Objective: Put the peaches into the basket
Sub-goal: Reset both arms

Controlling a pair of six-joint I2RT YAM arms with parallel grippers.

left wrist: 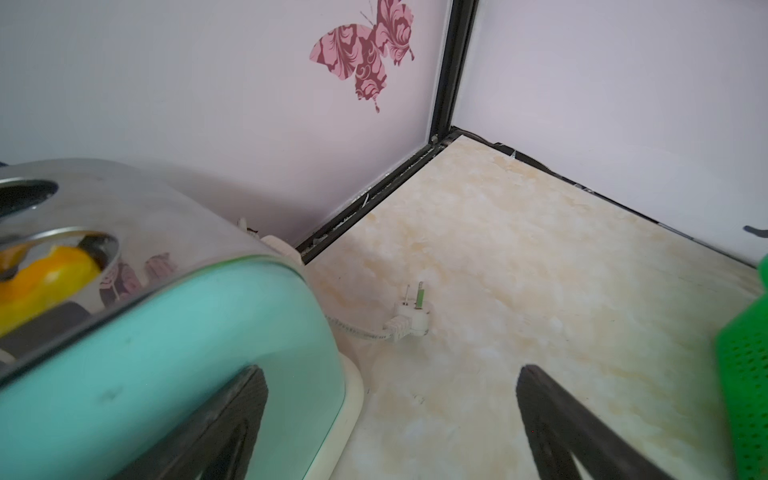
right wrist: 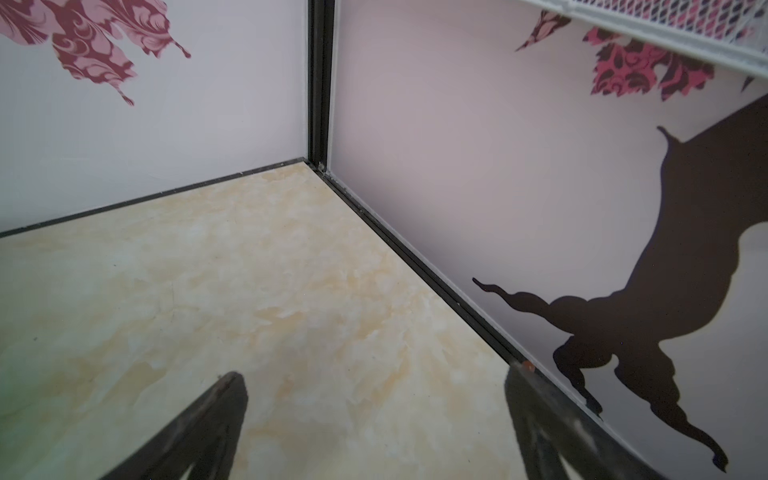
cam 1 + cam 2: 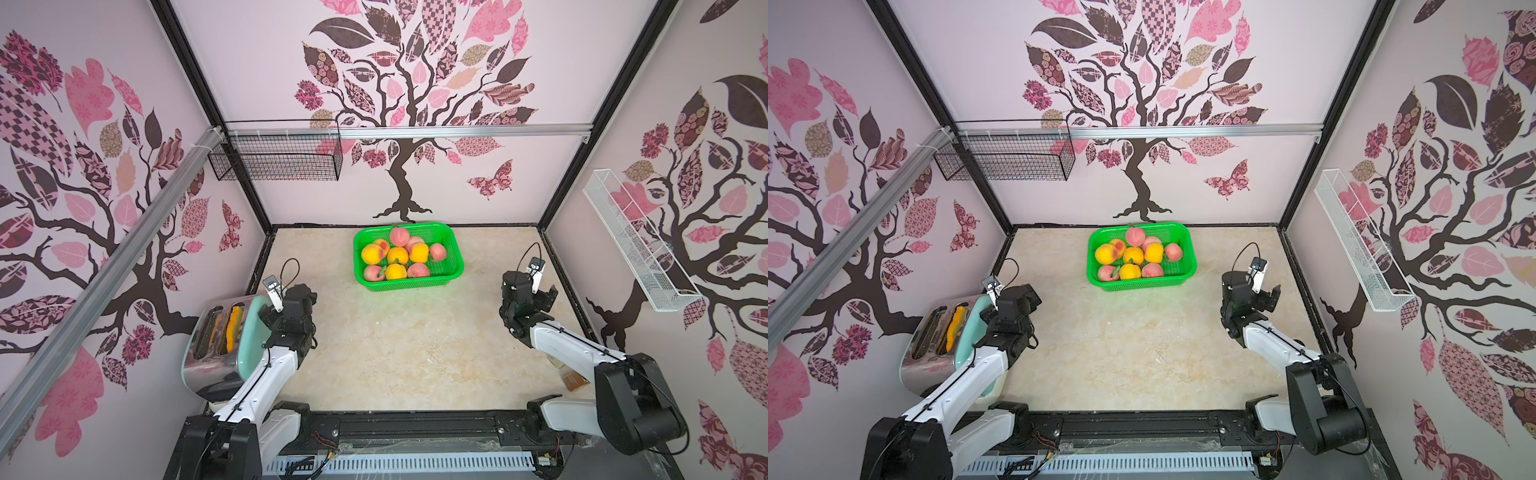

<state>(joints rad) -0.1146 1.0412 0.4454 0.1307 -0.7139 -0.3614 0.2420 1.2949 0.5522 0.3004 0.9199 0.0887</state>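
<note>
Peaches (image 3: pixel 398 255) heaped inside the green basket (image 3: pixel 415 281), nothing held by either arm.

Basket at the far middle of the table (image 3: pixel 415 353), plain in both top views; pink and yellow-orange fruit packed together, one pink piece topmost toward the far rim. Left gripper (image 1: pixel 388 374) spread wide, gripping nothing, poised over bare tabletop just beside a mint-and-chrome toaster (image 3: pixel 216 332) with something orange in one slot; a white plug (image 1: pixel 409 318) flat on the table ahead of it. Right gripper (image 2: pixel 376 374) likewise spread wide, nothing between its jaws, pointed toward the table's far right corner, well apart from the basket.
</note>
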